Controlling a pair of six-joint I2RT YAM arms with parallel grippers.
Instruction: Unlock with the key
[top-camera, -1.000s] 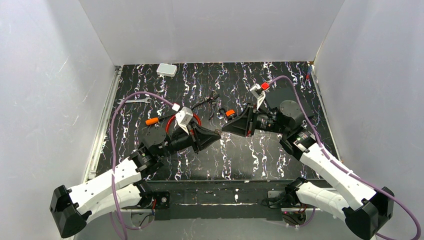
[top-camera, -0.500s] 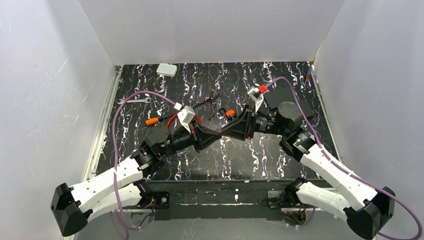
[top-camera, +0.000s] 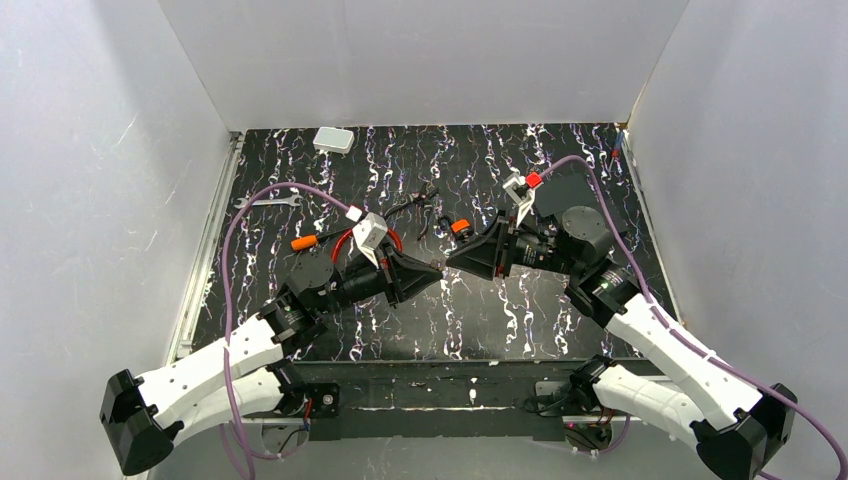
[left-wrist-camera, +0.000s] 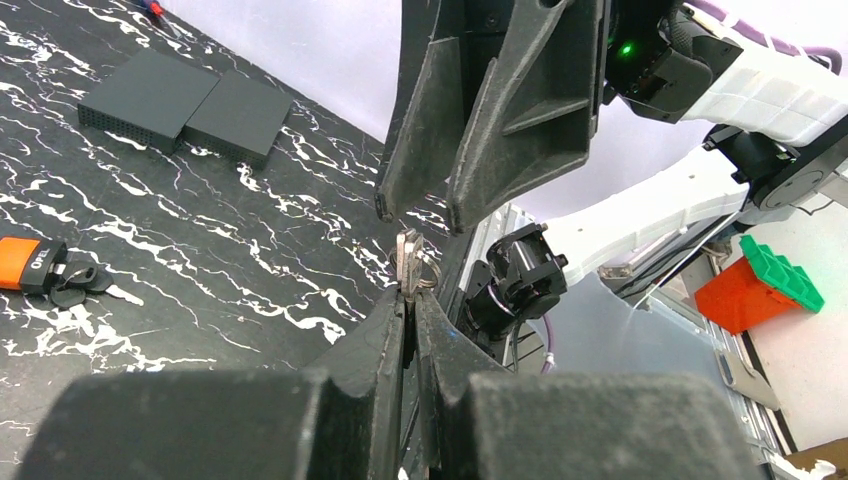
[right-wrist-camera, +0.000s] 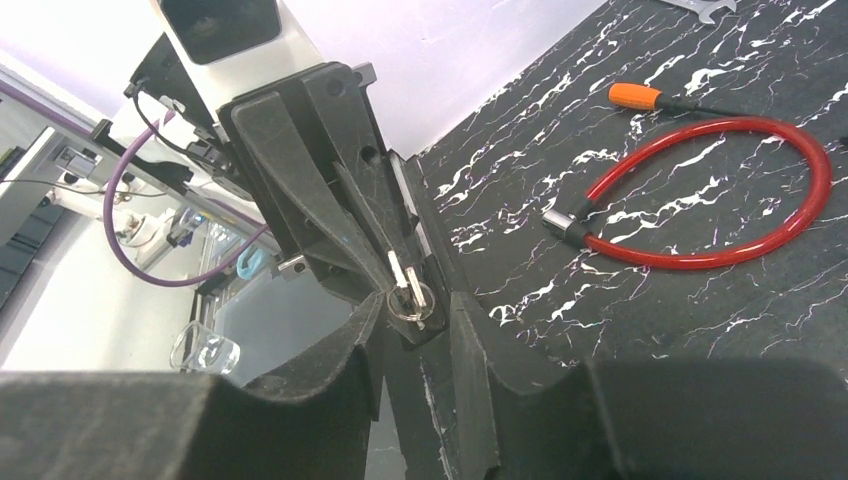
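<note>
My left hand (left-wrist-camera: 408, 300) is clamped shut on a small silver key with a wire ring (left-wrist-camera: 407, 262), which sticks out past my fingertips, held up off the black white-veined surface (top-camera: 480, 160). My right hand (left-wrist-camera: 420, 213) faces it tip to tip with its fingers parted, just short of that key and gripping nothing. A tiny black-headed key (left-wrist-camera: 75, 285) lies on the surface against a stubby orange-and-black piece (left-wrist-camera: 25, 262). The red cable loop (right-wrist-camera: 800, 200) lies flat behind my left hand.
</note>
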